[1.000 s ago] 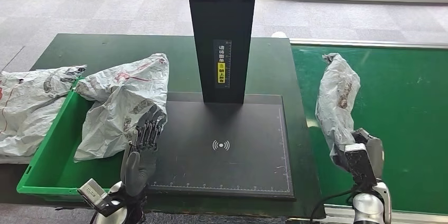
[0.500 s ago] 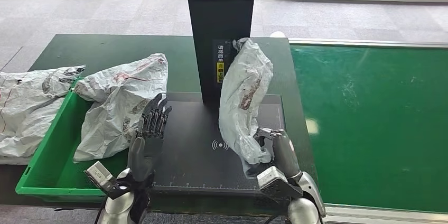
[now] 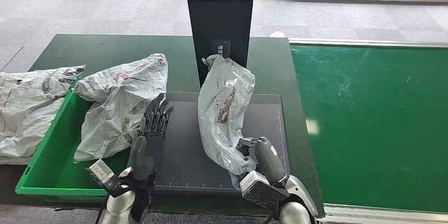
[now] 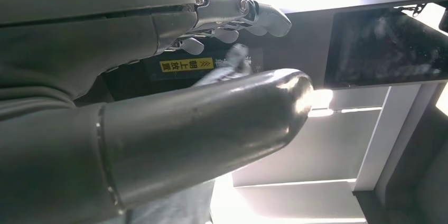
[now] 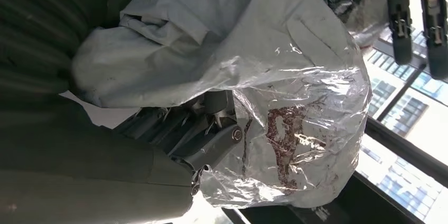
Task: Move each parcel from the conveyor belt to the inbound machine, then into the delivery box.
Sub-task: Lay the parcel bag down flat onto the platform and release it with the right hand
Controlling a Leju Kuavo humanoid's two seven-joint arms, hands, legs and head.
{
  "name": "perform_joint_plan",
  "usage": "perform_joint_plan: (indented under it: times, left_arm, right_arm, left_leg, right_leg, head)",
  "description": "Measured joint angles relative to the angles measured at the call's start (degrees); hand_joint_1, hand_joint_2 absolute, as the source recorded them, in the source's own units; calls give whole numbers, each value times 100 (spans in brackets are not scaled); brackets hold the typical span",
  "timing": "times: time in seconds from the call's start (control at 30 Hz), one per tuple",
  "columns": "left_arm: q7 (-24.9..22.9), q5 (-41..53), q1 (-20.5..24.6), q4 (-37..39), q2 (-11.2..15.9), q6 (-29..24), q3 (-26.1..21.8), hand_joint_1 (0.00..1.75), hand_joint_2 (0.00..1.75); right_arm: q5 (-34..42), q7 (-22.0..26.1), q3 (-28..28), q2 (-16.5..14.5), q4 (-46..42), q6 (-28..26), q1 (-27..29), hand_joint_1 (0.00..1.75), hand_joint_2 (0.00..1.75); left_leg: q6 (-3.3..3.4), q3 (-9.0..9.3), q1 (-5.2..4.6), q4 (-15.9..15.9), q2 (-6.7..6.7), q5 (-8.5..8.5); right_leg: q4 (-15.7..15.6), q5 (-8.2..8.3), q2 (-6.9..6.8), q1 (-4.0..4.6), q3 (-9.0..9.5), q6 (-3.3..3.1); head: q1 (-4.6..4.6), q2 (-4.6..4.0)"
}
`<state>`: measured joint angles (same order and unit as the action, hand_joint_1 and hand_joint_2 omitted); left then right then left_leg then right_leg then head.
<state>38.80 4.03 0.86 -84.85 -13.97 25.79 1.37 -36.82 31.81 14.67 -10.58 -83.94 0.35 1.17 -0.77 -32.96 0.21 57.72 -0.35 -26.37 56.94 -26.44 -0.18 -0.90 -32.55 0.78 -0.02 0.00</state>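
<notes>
Now we hold the parcel (image 3: 222,110), a crinkled grey plastic bag with red print, in our right hand (image 3: 259,155), fingers wrapped around its lower end. It stands up over the black scan plate of the inbound machine (image 3: 185,152), its top end leaning toward the machine's dark upright column (image 3: 219,12) and reaching just above the yellow label there. In the right wrist view the parcel (image 5: 274,92) bulges over the fingers (image 5: 211,139) that clamp it.

Our left hand (image 3: 150,129) holds nothing; its fingers are straight and apart, pointing away from us over the plate's left edge. The left wrist view shows the thumb (image 4: 211,123) stretched out with the fingers (image 4: 248,12) spread beyond it, and the yellow label (image 4: 186,65) between them.

Just left of that hand a second grey bag (image 3: 119,102) lies draped across the rim of the green box (image 3: 47,155), partly inside it and partly on the dark green surface (image 3: 105,49). A third bag (image 3: 29,102) hangs over the box's far left side.

To the right lies the green conveyor belt (image 3: 380,118), with a metal rail along its far edge.
</notes>
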Motion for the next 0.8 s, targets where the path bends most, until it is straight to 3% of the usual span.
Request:
perform_joint_plan:
  times: [0.03,0.37,0.8]
  left_arm:
    - [0,-4,-8,-1,7,0,-1,0,0]
    - [-2,19,-153,-89,35,-2,-2,0,0]
    - [-4,26,-170,-102,37,-2,-4,0,0]
  right_arm:
    - [-2,-24,0,-2,62,30,-4,0,175]
    - [-99,-300,-52,-18,379,-21,-7,0,175]
    - [190,-241,-278,-29,427,18,-2,0,175]
  left_leg:
    - [0,0,0,0,0,0]
    - [0,0,-1,0,0,0]
    - [0,0,-1,0,1,0]
  right_leg:
    - [0,0,0,0,0,0]
    - [-1,0,0,-1,-1,0]
    - [-1,0,0,-1,-2,0]
  head:
    - [0,0]
    - [0,0]
    - [0,0]
